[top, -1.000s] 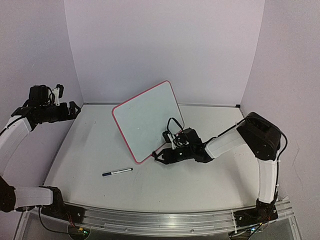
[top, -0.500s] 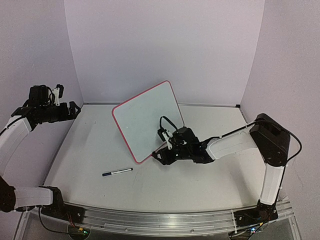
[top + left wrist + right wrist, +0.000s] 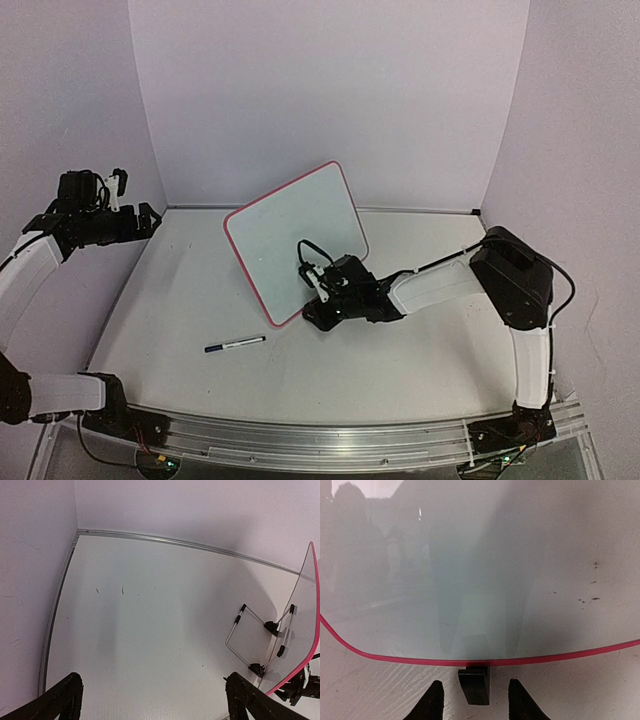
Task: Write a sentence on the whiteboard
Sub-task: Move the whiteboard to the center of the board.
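Your right gripper (image 3: 475, 701) has slid left along whiteboard (image 3: 290, 238) edge, fingers apart astride foot (image 3: 474, 685). Left gripper (image 3: 152, 705) idle, fingers spread. Whiteboard blank, marker (image 3: 235, 344) untouched.

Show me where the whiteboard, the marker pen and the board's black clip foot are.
whiteboard (image 3: 295, 240), top external view, middle of its white face.
marker pen (image 3: 235, 344), top external view, middle of its barrel.
black clip foot (image 3: 474, 684), right wrist view, centre of the foot under the red frame.

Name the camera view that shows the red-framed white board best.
Top external: nearly the whole red-framed white board, tilted. Left wrist catches only its back edge and wire stand; right wrist shows just its lower face close up.
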`<state>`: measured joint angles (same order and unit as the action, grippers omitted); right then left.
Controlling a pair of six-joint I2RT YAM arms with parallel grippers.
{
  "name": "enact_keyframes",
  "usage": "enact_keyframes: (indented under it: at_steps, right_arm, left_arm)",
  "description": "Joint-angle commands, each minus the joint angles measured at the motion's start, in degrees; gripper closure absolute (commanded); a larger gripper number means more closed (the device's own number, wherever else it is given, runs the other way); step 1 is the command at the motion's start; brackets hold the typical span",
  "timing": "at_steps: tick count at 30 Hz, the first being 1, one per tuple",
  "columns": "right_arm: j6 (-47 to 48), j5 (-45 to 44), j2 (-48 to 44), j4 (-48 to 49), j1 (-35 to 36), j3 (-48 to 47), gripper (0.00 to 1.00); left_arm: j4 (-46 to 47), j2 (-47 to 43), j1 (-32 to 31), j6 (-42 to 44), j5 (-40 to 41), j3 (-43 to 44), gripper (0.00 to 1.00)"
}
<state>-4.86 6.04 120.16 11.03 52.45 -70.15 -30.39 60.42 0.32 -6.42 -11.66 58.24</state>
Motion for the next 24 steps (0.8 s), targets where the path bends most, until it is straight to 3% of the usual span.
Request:
enact_keyframes:
  at_steps: [1, 9, 15, 19, 24]
  right_arm:
    - [0.9, -1.7, 2.0, -1.2, 0.6, -3.1, 0.64]
    - [0.7, -5.1, 4.5, -1.4, 1.8, -5.5, 0.74]
    - [-2.0, -13.5, 3.6, -1.6, 3.5, -5.0, 1.0]
    - [-6.0, -21.0, 2.5, -1.9, 6.0, -3.3, 1.0]
    - [-17.9, -33.2, 2.2, -8.3, 8.7, -3.9, 1.0]
  left_arm:
    - [2.0, 0.1, 0.0, -0.3, 0.1, -0.4, 0.01]
    - [2.0, 0.4, -0.1, -0.3, -0.1, -0.4, 0.01]
    - [1.9, 0.5, -0.1, -0.3, 0.3, -0.5, 0.01]
    - [2.0, 0.7, -0.1, -0.4, 0.2, -0.5, 0.01]
    - [2.1, 0.6, -0.1, -0.6, -0.2, -0.5, 0.01]
